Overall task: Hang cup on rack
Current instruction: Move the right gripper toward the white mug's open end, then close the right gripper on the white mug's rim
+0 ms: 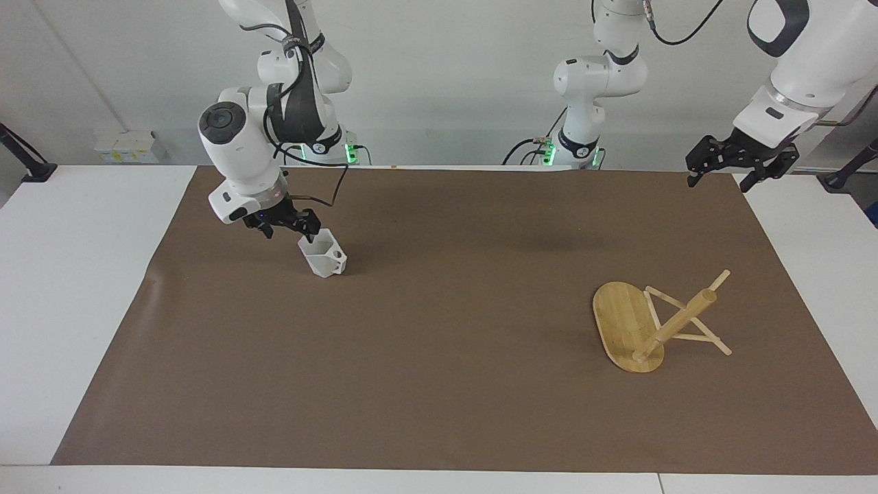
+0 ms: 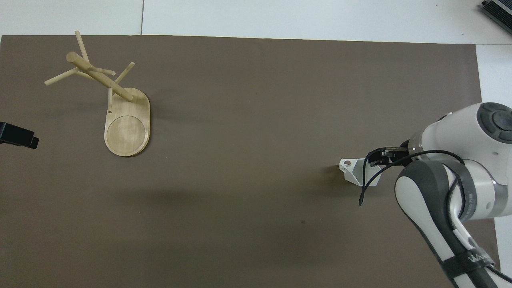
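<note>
The white faceted cup (image 1: 322, 255) stands upright on the brown mat toward the right arm's end of the table, with its pierced handle (image 1: 338, 256) toward the rack. It also shows in the overhead view (image 2: 354, 173). My right gripper (image 1: 291, 230) is open and low at the cup's rim, one finger at the rim's edge; in the overhead view it (image 2: 380, 158) covers part of the cup. The bamboo rack (image 1: 675, 321) stands on its oval base (image 1: 619, 317) toward the left arm's end, and also shows in the overhead view (image 2: 100, 78). My left gripper (image 1: 719, 180) is open and empty, waiting high over the mat's corner.
The brown mat (image 1: 439, 357) covers most of the white table (image 1: 75, 274). A black cable (image 2: 366, 188) from the right arm hangs over the cup. The left gripper's tip (image 2: 18, 136) shows at the overhead view's edge, beside the rack's base (image 2: 128, 130).
</note>
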